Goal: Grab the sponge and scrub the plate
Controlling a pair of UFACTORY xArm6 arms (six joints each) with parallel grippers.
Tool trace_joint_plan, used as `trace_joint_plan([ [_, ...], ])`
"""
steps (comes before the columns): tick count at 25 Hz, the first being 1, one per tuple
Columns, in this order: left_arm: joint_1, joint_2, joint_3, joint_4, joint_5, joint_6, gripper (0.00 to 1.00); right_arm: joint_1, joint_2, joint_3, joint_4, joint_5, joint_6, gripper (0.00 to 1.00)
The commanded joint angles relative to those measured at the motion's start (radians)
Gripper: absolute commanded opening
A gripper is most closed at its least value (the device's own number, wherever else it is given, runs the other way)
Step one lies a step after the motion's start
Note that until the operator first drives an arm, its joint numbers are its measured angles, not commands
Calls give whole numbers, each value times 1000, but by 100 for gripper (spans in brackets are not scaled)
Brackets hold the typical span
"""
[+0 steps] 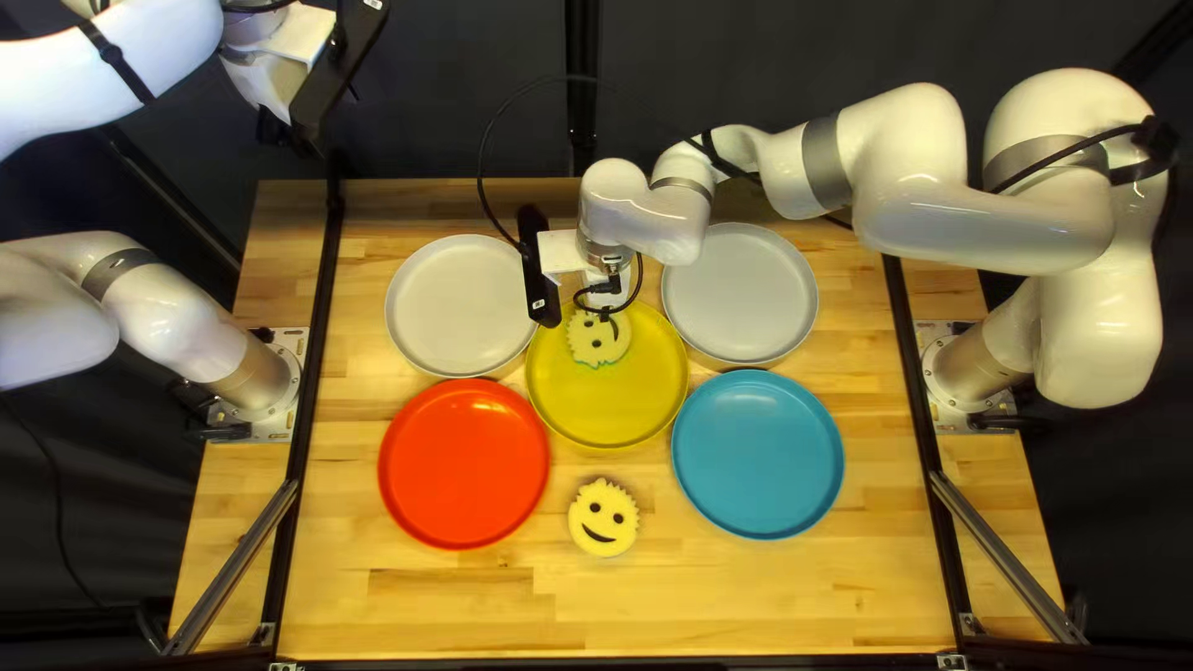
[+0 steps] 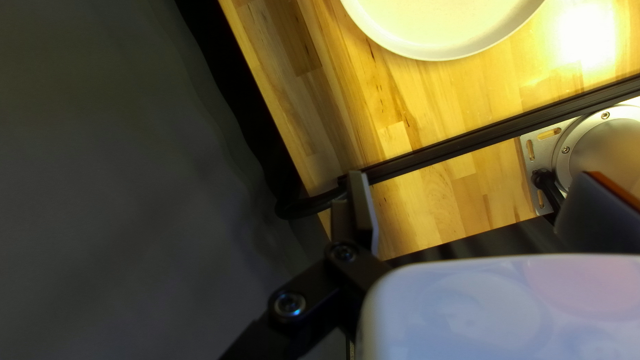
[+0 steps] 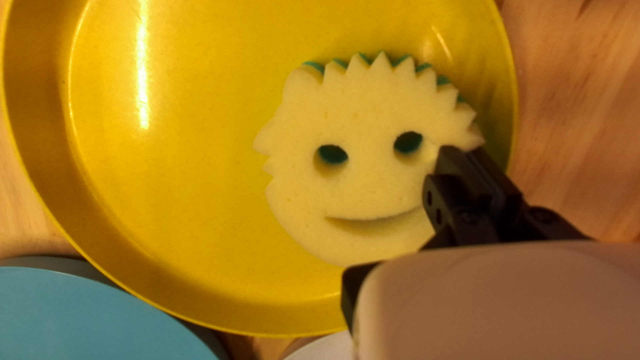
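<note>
Pale-yellow sponge (image 3: 363, 113), yellow plate (image 3: 200, 200)

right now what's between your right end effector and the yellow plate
The pale smiley sponge lies there, in the yellow plate, its edge under my right end effector, as the right wrist view shows.

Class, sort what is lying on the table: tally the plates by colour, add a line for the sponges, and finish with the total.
White or pale grey plates: 2
Red plate: 1
Yellow plate: 1
Blue plate: 1
Sponges: 2
Total: 7
</note>
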Motion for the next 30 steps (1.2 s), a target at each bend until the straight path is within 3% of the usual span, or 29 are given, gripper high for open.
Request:
trace_joint_plan([
  [1, 0, 0, 0, 0, 0, 0, 100, 5, 3, -13, -4, 12, -2, 0],
  [12, 0, 0, 0, 0, 0, 0, 100, 74, 43, -80, -35, 34, 48, 0],
  [24, 0, 0, 0, 0, 0, 0, 100, 15, 87, -138, -28, 60, 14, 0],
  [30, 0, 0, 0, 0, 0, 0, 100, 47, 92, -152, -40, 64, 45, 0],
])
